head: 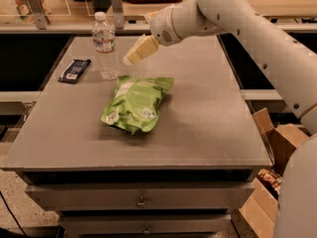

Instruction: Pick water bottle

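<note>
3 things sit on the flat grey table (213, 118), which fills most of the view and has 2 shallow drawers (141, 201) with small metal pulls under its front edge. The hand (130, 58) hangs above the far half of the table at the end of a white arm (247, 26), its cream tip slanting down and to the left of the picture; from this angle I cannot tell whether it is spread or pressed together, and it holds nothing. The water bottle (105, 46) stands upright just to the left of the hand's tip, near it but apart, with its white cap above the level of the tip. Below the hand, toward the camera, lies the green snack bag (136, 103), crumpled and flat on the table. A dark flat packet (74, 70) lies farther left of the hand, beyond the bottle; its print is too small to read. Behind the hand runs a wooden ledge (277, 4) with clear stands, cut off by the top edge. Right of the hand and lower, an open cardboard box (270, 138) stands on the floor, partly hidden behind the arm, which leaves the view at the right edge. Speckled floor (10, 202) shows at the bottom left.
</note>
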`<act>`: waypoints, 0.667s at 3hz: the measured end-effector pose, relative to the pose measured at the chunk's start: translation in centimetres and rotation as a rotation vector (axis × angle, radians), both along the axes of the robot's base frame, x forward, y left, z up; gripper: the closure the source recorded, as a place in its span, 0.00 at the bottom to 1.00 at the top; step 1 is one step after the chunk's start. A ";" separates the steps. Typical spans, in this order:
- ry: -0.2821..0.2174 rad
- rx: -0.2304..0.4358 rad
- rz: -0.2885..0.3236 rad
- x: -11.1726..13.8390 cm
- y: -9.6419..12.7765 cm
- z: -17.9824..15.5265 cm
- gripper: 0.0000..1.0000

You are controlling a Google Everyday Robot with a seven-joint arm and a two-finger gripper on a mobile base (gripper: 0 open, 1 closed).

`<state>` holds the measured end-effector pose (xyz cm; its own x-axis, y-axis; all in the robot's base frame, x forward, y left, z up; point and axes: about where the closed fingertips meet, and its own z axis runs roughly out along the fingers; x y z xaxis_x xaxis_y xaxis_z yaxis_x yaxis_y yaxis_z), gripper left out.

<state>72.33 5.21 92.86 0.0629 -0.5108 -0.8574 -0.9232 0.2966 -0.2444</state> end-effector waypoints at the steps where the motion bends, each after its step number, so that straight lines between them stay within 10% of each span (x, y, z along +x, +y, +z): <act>1: 0.009 0.078 0.056 0.7 3.1 -1.1 0.00; 2: 0.018 0.123 0.116 0.7 5.9 -1.5 0.00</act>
